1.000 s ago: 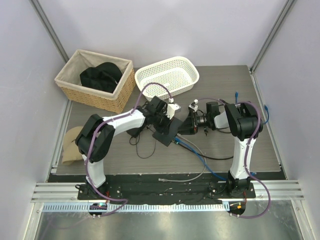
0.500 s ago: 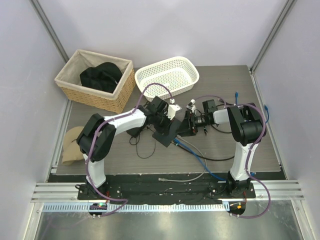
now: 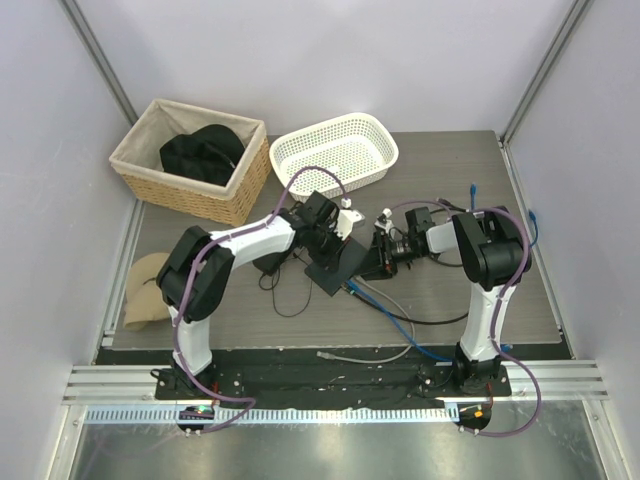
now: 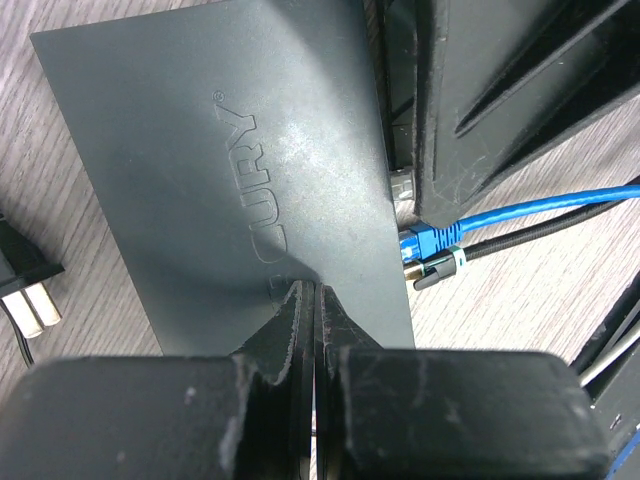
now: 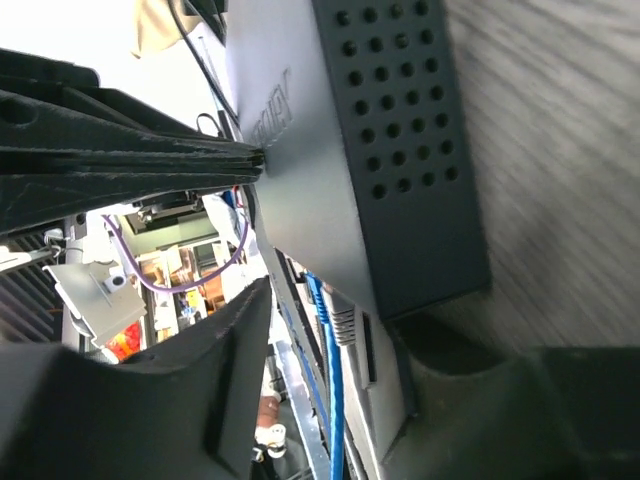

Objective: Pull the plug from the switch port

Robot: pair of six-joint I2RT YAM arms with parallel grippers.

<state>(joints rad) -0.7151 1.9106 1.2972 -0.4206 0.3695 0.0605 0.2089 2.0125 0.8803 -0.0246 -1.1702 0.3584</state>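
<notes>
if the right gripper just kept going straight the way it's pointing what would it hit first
Most likely the switch: the right gripper points at its socket edge, where the blue plug sits, though depth is hard to judge.

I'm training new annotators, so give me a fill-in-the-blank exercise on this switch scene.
1. The left gripper rests on the switch with its jaws ___.
2. The plug beside the black cable is ___ in colour.
3. The wicker basket holds something ___ in colour.
Missing words: shut; blue; black.
</notes>
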